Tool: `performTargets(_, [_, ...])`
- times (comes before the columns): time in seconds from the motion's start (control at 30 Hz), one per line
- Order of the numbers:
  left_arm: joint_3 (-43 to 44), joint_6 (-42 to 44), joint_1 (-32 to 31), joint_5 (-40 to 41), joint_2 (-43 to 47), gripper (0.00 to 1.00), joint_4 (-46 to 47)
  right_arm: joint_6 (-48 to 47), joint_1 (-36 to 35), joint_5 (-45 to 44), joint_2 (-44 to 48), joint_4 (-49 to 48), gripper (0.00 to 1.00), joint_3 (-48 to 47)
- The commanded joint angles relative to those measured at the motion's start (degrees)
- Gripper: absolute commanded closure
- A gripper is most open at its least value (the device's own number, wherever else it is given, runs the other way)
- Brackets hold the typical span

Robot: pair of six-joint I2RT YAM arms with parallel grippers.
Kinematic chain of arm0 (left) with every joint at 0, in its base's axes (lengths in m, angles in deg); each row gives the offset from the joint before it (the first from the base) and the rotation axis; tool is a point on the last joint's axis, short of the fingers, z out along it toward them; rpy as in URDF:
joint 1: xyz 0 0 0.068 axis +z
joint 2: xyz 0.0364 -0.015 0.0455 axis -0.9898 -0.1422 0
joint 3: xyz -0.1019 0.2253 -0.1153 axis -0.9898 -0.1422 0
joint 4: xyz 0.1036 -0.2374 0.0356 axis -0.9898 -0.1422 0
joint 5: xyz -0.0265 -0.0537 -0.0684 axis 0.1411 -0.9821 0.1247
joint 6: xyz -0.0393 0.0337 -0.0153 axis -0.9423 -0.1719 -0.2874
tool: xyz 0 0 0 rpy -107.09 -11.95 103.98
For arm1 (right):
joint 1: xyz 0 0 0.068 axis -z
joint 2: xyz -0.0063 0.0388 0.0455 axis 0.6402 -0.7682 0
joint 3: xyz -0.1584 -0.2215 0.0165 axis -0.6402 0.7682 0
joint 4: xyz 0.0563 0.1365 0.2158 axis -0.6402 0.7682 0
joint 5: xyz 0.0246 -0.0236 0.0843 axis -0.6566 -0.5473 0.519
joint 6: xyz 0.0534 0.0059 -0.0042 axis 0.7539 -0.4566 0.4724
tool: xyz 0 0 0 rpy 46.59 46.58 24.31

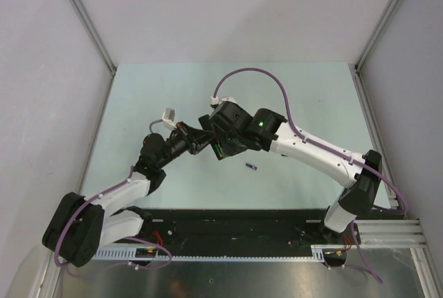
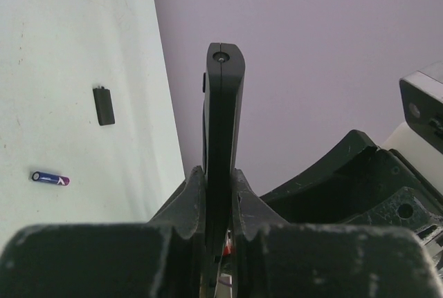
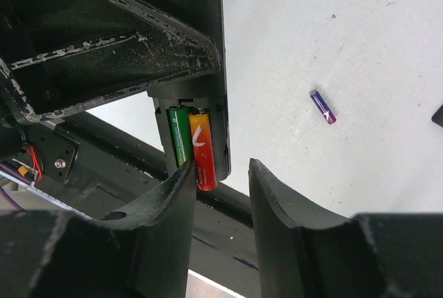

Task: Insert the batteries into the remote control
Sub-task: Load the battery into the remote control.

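My left gripper (image 2: 216, 173) is shut on the remote control (image 2: 223, 104), a slim black bar held edge-on above the table. In the right wrist view the remote control (image 3: 208, 7) shows its battery recess. A green battery (image 3: 179, 135) and a red battery (image 3: 201, 149) lie side by side in it. The red one's lower end pokes past the remote's end. My right gripper (image 3: 220, 166) is open just below them, its left fingertip (image 3: 185, 173) close beside the red battery. Seen from above, both grippers (image 1: 199, 139) (image 1: 220, 142) meet at mid-table.
A blue-purple battery (image 1: 250, 166) (image 2: 50, 178) (image 3: 322, 106) lies loose on the pale table. A small black cover piece (image 2: 104, 106) lies flat farther off. Grey walls (image 1: 41, 70) close in the table on three sides. A black rail (image 1: 235, 232) runs along the near edge.
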Motion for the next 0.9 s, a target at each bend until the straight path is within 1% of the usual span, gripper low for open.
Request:
performTargets(0.0, [2.23,-5.25,-0.68,-5.77,0.67,1.0,9.29,0.41,1.08,-4.49,-2.16,-1.07,0.59,-2.56])
performTargets(0.23, [2.14,-5.07,-0.68,-5.94,-0.3,1.0,9.73,0.49,1.17,-4.93,-2.95,-0.45,0.56,-4.85])
performTargets(0.53, [2.23,-5.42,-0.59,-6.2,-1.18,1.0,10.52,0.67,1.34,-5.02,-2.86,-0.36,0.55,-5.11])
performTargets(0.87, [2.05,-5.68,-0.59,-6.56,-2.41,1.0,10.97,1.72,1.17,-5.28,1.62,-2.73,0.5,-5.03])
